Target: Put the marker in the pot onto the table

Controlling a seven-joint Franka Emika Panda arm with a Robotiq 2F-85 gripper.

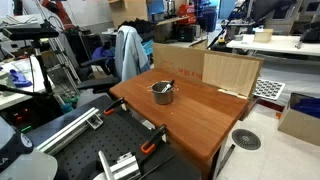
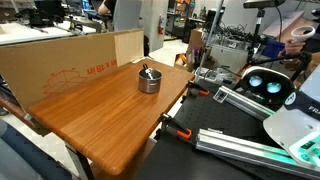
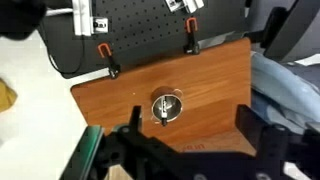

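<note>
The small silver pot (image 1: 162,93) stands near the middle of the reddish-brown table (image 1: 195,120), close to the cardboard. It also shows in an exterior view (image 2: 148,80) and in the wrist view (image 3: 166,107). The marker (image 3: 165,105), dark with a white section, leans inside the pot, and its end sticks above the rim in both exterior views (image 1: 166,85) (image 2: 145,70). My gripper (image 3: 190,125) shows only in the wrist view. It is open and empty, high above the table (image 3: 215,80), with the pot below and left of the middle of the gap between the fingers.
Tan cardboard boxes (image 1: 205,68) (image 2: 60,62) stand along one table edge. Orange clamps (image 3: 103,55) (image 3: 190,45) grip the opposite edge beside a black perforated board (image 3: 140,25). Aluminium rails (image 2: 250,150) and lab clutter lie around the table.
</note>
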